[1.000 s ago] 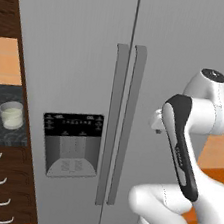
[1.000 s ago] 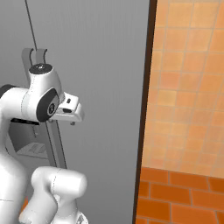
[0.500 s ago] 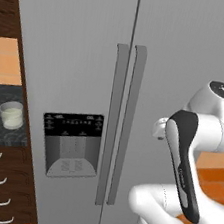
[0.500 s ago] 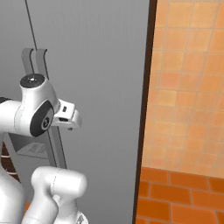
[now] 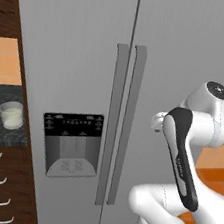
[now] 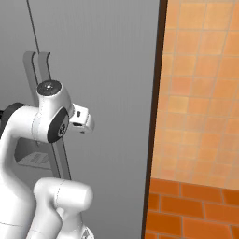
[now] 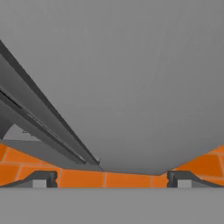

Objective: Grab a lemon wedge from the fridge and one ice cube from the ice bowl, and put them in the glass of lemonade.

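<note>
While hand point(image 7: 112, 179) gapes empty | fridge point(image 5: 93, 41) doors closed, contents hidden

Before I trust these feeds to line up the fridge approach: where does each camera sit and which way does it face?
Left base view: behind the arm's left, facing the fridge, its closed doors and handles; the glass of lemonade at far left; white arm lower right.
Right base view: behind the arm's right, facing the fridge's right door and a tiled wall; arm lower left.
Hand view: on the hand, looking along the gripper at the fridge door and floor; jaws apart.
All three share the fridge.
</note>
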Tool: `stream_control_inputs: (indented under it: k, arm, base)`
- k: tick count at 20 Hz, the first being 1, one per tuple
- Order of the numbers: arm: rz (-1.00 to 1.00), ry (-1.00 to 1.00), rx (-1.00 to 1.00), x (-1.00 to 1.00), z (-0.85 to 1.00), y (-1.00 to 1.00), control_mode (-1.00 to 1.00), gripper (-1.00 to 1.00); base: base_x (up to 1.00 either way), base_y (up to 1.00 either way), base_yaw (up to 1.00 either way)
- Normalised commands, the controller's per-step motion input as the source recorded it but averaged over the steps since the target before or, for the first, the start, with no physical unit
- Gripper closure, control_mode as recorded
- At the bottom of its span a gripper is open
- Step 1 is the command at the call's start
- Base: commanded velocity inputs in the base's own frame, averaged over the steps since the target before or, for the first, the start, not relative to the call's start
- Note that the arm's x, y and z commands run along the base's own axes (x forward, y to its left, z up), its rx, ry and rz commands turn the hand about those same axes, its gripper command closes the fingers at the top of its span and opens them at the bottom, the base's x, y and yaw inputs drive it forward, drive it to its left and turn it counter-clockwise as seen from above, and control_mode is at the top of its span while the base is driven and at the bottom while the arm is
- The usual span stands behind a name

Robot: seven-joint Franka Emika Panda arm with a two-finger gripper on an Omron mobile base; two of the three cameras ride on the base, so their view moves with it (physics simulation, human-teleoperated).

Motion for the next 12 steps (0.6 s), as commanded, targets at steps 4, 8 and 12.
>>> stream_control_inputs:
  k: [4,8,12]
  arm:
    - [0.00,0.00,0.00,0.00,0.00,0.00,-1.00,-1.00]
    - [0.00,0.00,0.00,-0.03,-0.01,0.00,1.00,-1.00]
    - [0.00,0.00,0.00,0.00,0.00,0.00,1.00,-1.00]
  base:
    - [0.00,0.00,0.00]
    - [-0.10,0.00,0.01]
    - [-0.36,0.00,0.02]
